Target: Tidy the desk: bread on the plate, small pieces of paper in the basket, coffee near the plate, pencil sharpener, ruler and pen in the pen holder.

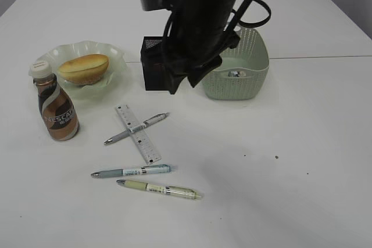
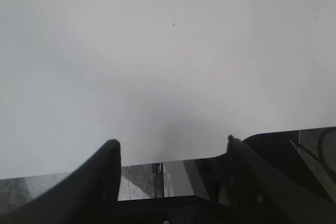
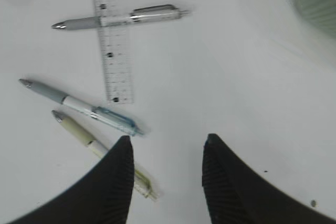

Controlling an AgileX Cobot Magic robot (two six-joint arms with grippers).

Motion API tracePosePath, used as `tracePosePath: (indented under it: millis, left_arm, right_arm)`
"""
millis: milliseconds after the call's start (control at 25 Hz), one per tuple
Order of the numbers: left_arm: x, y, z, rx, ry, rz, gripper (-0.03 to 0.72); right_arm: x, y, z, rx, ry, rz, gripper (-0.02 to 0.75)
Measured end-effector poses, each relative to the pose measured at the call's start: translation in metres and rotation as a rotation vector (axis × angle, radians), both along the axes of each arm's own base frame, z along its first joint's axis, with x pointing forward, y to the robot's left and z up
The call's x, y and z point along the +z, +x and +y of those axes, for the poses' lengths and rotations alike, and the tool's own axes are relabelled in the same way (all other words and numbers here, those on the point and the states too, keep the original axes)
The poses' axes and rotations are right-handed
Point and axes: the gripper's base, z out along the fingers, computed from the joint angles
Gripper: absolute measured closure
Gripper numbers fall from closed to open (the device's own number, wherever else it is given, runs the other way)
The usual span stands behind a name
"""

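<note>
From the outside camera, the bread (image 1: 85, 68) lay on the plate (image 1: 114, 56), and the coffee (image 1: 55, 108) stood just beside the plate on the desk (image 1: 302, 161), so those two jobs looked finished. The basket (image 1: 251, 65) sat to the right of the pen holder (image 1: 152, 65), and something small and pale showed at its bottom, probably the paper, though too small to be sure. Still out on the desk were the ruler (image 1: 138, 133), a grey pen (image 1: 136, 128) lying across it, a blue pen (image 1: 132, 171) and a green pen (image 1: 160, 189) nearer the front. No pencil sharpener could be made out. A dark arm hung over the pen holder and hid much of it, so whether anything was inside could not be told.

The left wrist camera showed the left gripper (image 2: 170, 148) over bare desk near the table edge, its fingers spread well apart and holding nothing, with only a scrap of green pen at the top corner.

The right wrist camera showed the right gripper (image 3: 167, 145) above the desk, fingers parted with clear white desk between them, grasping nothing. The green pen (image 3: 97, 148) ran partly under the left finger (image 3: 113, 182); whether they touched I could not tell. The blue pen (image 3: 79, 106), ruler (image 3: 111, 40) and grey pen (image 3: 118, 18) lay beyond, the basket's edge (image 3: 317, 3) at top right.
</note>
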Motion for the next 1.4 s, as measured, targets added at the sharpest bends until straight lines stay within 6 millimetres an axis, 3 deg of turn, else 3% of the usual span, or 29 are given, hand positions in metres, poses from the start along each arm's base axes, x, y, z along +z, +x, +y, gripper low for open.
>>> tracePosePath:
  millis: [240,440,720,1080,1400]
  left_arm:
    - [0.000,-0.001,-0.003,0.009,-0.037,0.008,0.230]
    - [0.000,-0.001,-0.003,0.009,-0.037,0.008,0.231]
    - [0.000,0.000,-0.002,0.009,-0.027,0.006,0.230]
    - [0.000,0.000,-0.002,0.010,-0.025,0.005,0.231]
    - [0.000,0.000,-0.002,0.010,-0.025,0.005,0.230]
  right_arm:
    - [0.001,-0.012,0.035,0.083,0.048,-0.048,0.389]
    - [-0.020,0.000,0.056,0.105,0.054,-0.055,0.342]
    - [-0.049,0.021,0.084,0.120,0.075,-0.069,0.339]
    - [-0.075,0.039,0.100,0.154,0.084,-0.084,0.337]
    - [-0.093,0.051,0.103,0.174,0.046,-0.159,0.334]
